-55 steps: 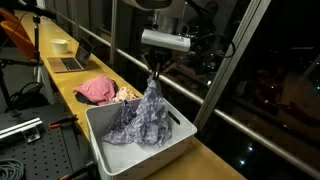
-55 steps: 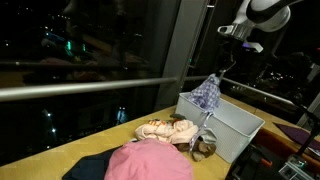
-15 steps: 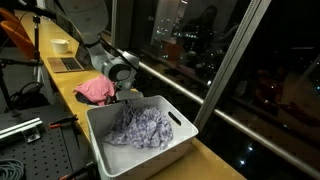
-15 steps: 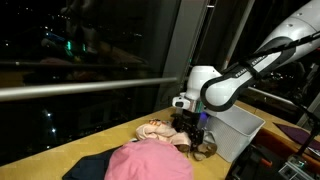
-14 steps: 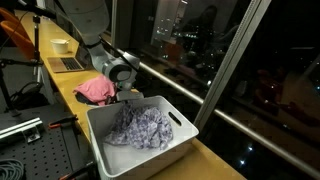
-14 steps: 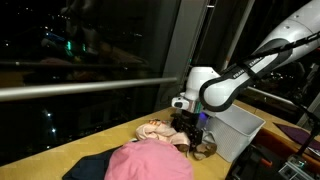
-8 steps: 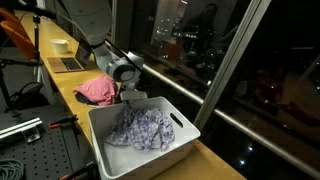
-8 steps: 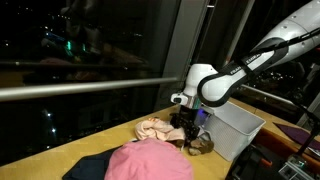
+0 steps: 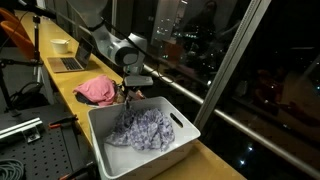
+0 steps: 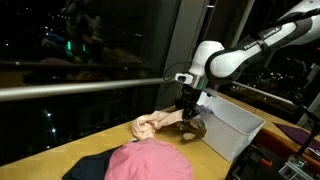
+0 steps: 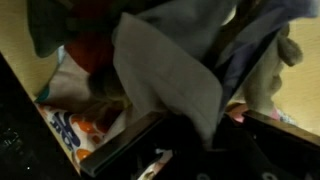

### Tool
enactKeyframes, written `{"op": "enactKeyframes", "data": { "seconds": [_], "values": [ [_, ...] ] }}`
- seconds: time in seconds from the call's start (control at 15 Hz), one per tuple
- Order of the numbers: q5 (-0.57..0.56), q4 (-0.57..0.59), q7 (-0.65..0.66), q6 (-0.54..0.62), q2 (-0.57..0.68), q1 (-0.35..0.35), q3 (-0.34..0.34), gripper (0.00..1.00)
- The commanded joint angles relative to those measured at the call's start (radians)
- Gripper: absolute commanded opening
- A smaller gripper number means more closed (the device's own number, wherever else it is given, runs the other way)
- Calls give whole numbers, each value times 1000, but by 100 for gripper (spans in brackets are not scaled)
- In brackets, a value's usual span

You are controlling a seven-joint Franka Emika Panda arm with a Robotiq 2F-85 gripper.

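exterior view shows beige cloth [image 10: 157,122] slanting down from the hand [image 10: 187,106].

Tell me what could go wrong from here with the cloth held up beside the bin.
1. The beige cloth hangs from the gripper by one end, so it may slip out of the jaws.
2. Its trailing end sits low by the pink cloth and might drag it.
3. The white bin stands close; the hanging cloth could snag on its rim.
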Motion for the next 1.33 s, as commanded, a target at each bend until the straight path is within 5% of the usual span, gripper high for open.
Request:
{"op": "enactKeyframes", "data": {
  "seconds": [0.0, 0.6, 1.27],
  "values": [
    [30, -113, -5, -38, -201, -32, 6, 4],
    [89, -244, -8, -29, -620, -73, -134, 3],
    [118, -207, -138, -278, -895, -76, -406, 3]
  ]
}}
